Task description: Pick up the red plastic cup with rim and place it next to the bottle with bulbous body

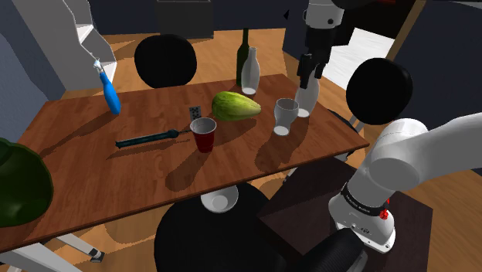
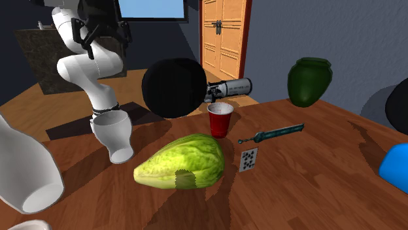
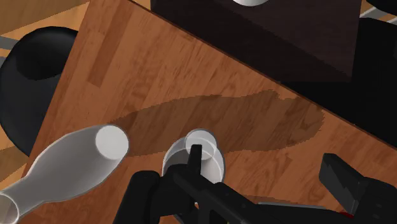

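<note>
The red cup (image 1: 203,136) with a pale rim stands upright near the middle of the wooden table (image 1: 93,166); in the second exterior view the red cup (image 2: 220,119) is behind a smooth yellow-green fruit. My gripper (image 1: 307,77) hangs open and empty above the table's far right corner, well away from the cup. Under it stand a white bottle (image 1: 307,98) and a white goblet (image 1: 285,116). From the wrist, the open gripper (image 3: 238,175) looks down on the goblet (image 3: 197,149) and the white bottle (image 3: 76,162). Another white bottle (image 1: 249,73) with a swelling body stands by a dark green bottle (image 1: 244,54).
A blue spray bottle (image 1: 110,93), a long teal-handled tool (image 1: 151,139) and a small card (image 1: 195,113) lie on the table's left and middle. A dark green vase (image 1: 19,181) stands at the near left corner. Black round chairs (image 1: 164,59) ring the table.
</note>
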`<state>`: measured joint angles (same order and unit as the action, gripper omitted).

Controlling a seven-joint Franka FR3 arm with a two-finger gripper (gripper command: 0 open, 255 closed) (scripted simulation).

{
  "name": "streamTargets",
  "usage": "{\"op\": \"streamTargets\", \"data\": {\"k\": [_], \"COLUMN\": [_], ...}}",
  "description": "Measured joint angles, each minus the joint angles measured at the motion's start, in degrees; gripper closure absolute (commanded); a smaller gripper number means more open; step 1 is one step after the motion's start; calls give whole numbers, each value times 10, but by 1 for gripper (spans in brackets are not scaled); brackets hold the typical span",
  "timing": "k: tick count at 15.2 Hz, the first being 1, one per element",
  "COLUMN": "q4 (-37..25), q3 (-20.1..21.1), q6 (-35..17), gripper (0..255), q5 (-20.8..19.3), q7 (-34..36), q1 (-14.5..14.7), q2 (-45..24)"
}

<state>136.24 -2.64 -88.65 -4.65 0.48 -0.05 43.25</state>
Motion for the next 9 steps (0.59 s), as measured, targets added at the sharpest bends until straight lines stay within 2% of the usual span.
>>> {"op": "streamTargets", "data": {"k": [3, 9], "q4": [4, 0], "q3": [4, 15], "q6": [-21, -116], "gripper": [0, 0], "q5": [10, 50], "q7": [7, 27], "q1": [5, 25], "q2": [-16, -112]}}
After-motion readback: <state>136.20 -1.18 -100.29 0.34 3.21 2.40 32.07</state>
